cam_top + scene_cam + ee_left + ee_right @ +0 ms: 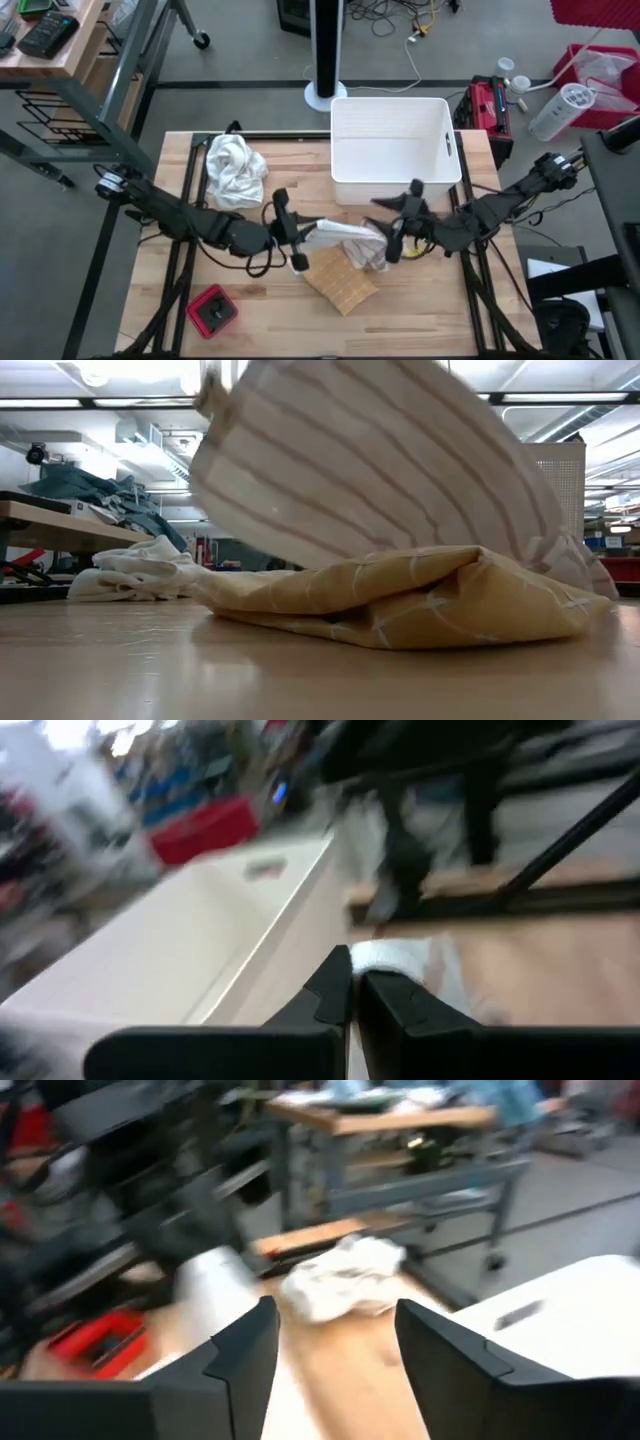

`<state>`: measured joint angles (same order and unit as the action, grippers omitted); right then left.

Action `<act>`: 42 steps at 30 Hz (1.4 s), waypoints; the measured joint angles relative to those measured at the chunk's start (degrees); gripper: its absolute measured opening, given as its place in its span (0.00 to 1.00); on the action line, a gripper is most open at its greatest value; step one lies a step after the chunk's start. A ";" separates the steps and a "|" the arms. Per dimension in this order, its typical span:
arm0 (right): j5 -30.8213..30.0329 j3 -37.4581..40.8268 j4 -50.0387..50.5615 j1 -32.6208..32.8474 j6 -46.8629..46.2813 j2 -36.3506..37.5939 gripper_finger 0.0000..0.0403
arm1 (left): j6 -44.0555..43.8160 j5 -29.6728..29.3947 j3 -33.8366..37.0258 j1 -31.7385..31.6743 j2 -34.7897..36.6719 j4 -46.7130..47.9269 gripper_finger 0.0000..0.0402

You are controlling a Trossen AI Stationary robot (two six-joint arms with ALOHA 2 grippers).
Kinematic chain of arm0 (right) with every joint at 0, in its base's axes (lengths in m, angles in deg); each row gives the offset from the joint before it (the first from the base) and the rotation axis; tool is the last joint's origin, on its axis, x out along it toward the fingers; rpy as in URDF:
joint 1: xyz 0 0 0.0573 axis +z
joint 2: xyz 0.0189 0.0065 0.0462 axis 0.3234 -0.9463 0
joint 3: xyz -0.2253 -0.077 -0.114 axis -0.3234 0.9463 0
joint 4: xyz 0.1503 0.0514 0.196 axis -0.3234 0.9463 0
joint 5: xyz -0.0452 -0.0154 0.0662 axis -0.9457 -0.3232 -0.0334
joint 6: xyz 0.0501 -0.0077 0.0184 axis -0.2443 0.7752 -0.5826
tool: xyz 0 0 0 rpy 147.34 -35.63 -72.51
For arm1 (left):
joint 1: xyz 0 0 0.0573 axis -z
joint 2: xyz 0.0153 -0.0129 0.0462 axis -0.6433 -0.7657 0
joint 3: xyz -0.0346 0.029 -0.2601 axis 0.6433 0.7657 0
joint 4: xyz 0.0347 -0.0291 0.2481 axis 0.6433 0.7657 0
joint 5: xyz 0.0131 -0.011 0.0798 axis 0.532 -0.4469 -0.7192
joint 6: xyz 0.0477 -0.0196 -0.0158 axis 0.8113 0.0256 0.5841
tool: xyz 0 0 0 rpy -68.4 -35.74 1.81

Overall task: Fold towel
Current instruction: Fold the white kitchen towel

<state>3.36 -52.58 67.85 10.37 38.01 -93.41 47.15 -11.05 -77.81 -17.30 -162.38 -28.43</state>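
From above, the left gripper (297,238) sits at the middle of the table (440,310), its fingers pinched together on one end of a white striped towel (345,237). The right gripper (398,240) is at the towel's other end with its fingers spread apart. The towel hangs between them, over a yellow cloth (342,282). A crumpled white cloth (235,168) lies near the far left corner, a white bin (392,145) stands at the far edge, and a red box (212,308) sits near the front left.

At table height, the striped towel (370,470) droops onto the yellow cloth (400,605).

The left wrist view shows fingers (325,990) clamped on white fabric.

The right wrist view shows fingers (245,1355) parted, holding nothing.
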 joint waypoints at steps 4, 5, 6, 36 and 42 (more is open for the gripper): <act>1.65 -0.01 -2.12 -0.02 1.66 -5.48 0.52 | -9.65 -1.71 -7.13 -0.12 -1.66 17.29 0.00; 1.59 -0.41 -2.19 -0.02 3.36 -7.05 0.52 | -11.02 -1.68 -8.44 0.01 -2.19 20.45 0.00; 1.51 -1.12 -2.24 -0.03 5.14 -8.92 0.53 | -11.43 -1.55 -9.40 0.18 -2.85 22.54 0.00; -6.55 -26.47 23.00 0.13 15.70 -27.75 0.01 | -11.90 4.36 -14.94 6.06 -0.96 28.28 0.10; -9.08 -26.47 22.12 -0.14 13.84 -22.83 0.00 | -10.71 3.81 -14.43 6.63 0.10 31.59 0.14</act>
<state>-5.72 -79.05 89.97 10.23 51.85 -116.24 36.43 -7.24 -92.24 -10.67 -162.28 3.16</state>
